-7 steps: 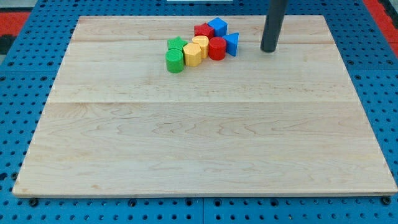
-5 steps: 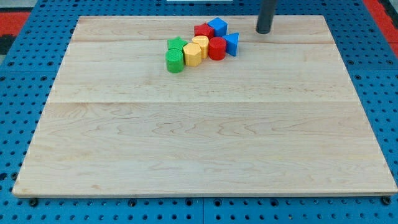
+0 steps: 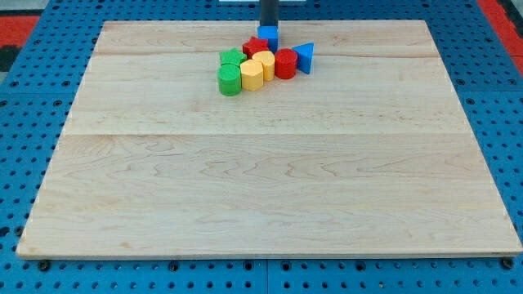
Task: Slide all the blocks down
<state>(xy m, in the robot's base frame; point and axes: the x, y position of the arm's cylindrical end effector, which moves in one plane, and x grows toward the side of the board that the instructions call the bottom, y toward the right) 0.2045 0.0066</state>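
Note:
Several blocks sit in a tight cluster near the top middle of the wooden board (image 3: pixel 261 188). They are a blue cube (image 3: pixel 267 37), a red block (image 3: pixel 254 46), a red cylinder (image 3: pixel 285 64), a blue triangle (image 3: pixel 304 56), two yellow blocks (image 3: pixel 264 61) (image 3: pixel 252 74), a green star-like block (image 3: pixel 232 59) and a green cylinder (image 3: pixel 230 81). My tip (image 3: pixel 268 28) is at the top edge of the board, right above the blue cube and touching or almost touching it. The rod runs up out of the view.
The board lies on a blue perforated table (image 3: pixel 33 122). Red surfaces show at the top corners (image 3: pixel 16 24).
My tip has moved from the right of the cluster up and to the left, to just above the blue cube. The blue cube and red block have shifted left and slightly down.

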